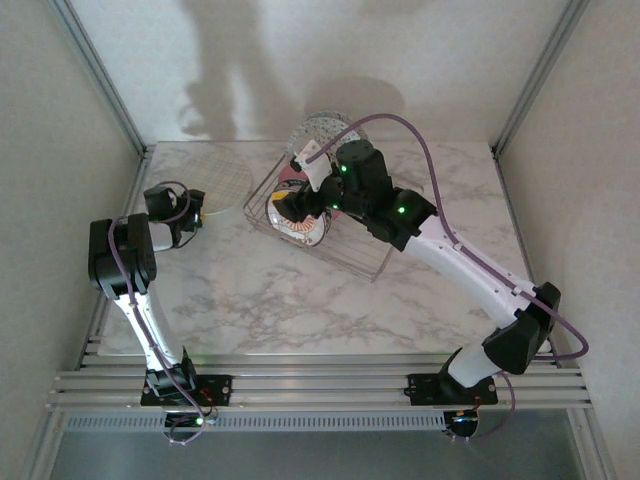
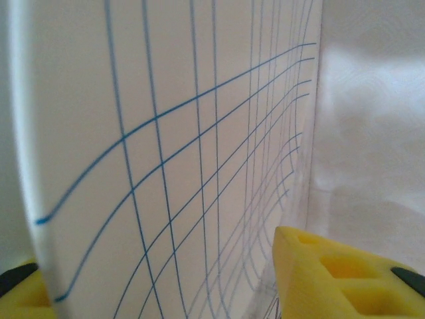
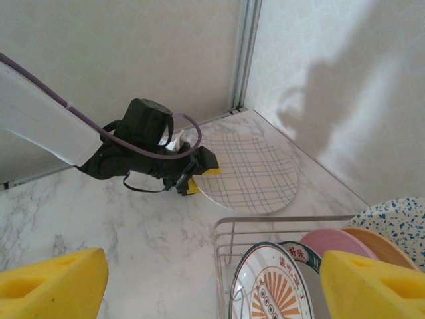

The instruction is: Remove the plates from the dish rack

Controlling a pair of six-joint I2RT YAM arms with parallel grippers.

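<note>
**Dish rack** (image 1: 352, 257): silver wire, low sides. It stood on the marble counter (image 1: 300, 310), toward the far edge and a little skewed to it.

**Plates in the rack:** five stood on edge between the tines.
- At the rack's near-left end was a white plate with an orange-brown emblem (image 3: 265, 286).
- Behind it came a green-rimmed plate, the pink plate (image 3: 335, 240), then the orange plate (image 3: 382, 242).
- The blue-speckled plate (image 1: 322, 132) stood at the far end, its top rising above the rack's wire close to the back wall.

**Plate out of the rack:** a white checked plate (image 1: 215, 178) lay flat on the counter left of the rack. Its rim was just beside the rack's left corner.

**Open room:** a wide stretch of marble lay open on the rack's near side, and another strip to its right. The space beyond the rack's far side was tight.

**Right claw** (image 3: 212, 266): it hung over the rack's near-left end, above the emblem plate. Its yellow fingers (image 3: 372, 286) were spread wide and held nothing.

**Left claw** (image 3: 198, 176): it sat at the checked plate's near edge, well left of the rack. Its jaws were parted either side of the rim. Whether a pad touched the plate could not be told.
</note>
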